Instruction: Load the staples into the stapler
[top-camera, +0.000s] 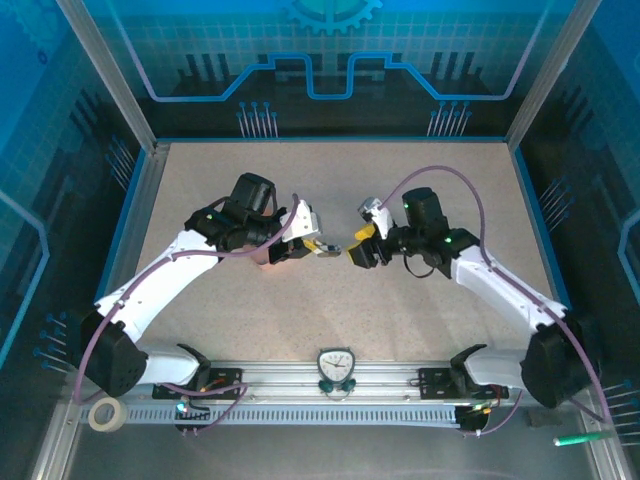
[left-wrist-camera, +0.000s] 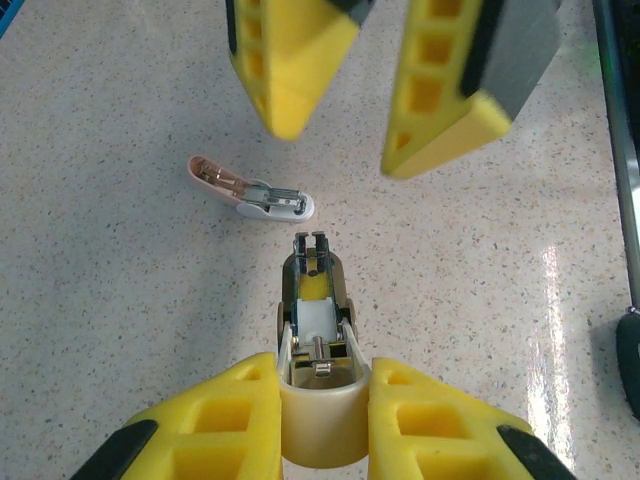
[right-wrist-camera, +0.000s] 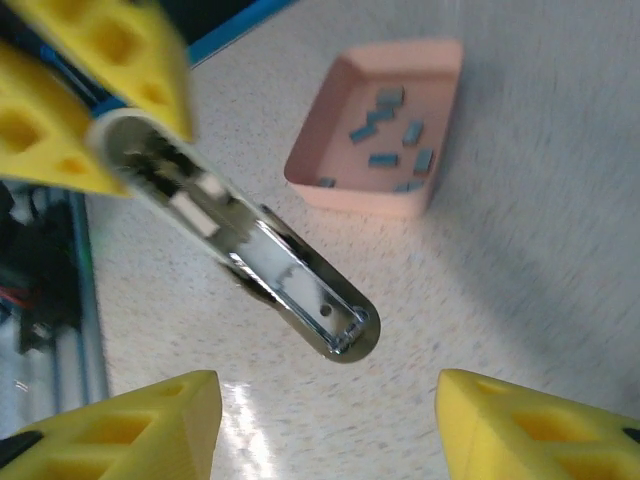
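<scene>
Near edge of the desk (top-camera: 400, 180): a roll of tape (top-camera: 105, 413) sits at the left corner and a small clock (top-camera: 335, 366) at the middle.

Mid-desk, we find the two hands nose to nose. The left hand (left-wrist-camera: 322, 410) is clamped on the rounded back end of the stapler (left-wrist-camera: 318, 320), one yellow finger on each side. The stapler lies open in that grip, with its metal channel facing up and its tip pointing away toward the right hand (left-wrist-camera: 340, 145).

The right hand is spread wide, its fingers just past the stapler's tip and not touching it.

In the left wrist view, a small pink and white piece (left-wrist-camera: 250, 190) with metal inside lies flat on the desk, left of the tip. We cannot tell what it is.

Farther off, seen from the right wrist, a pink tray (right-wrist-camera: 365, 195) sits on the desk beyond the stapler. The staples (right-wrist-camera: 383, 159) lie loose inside it, scattered across its floor and well apart from the stapler.
</scene>
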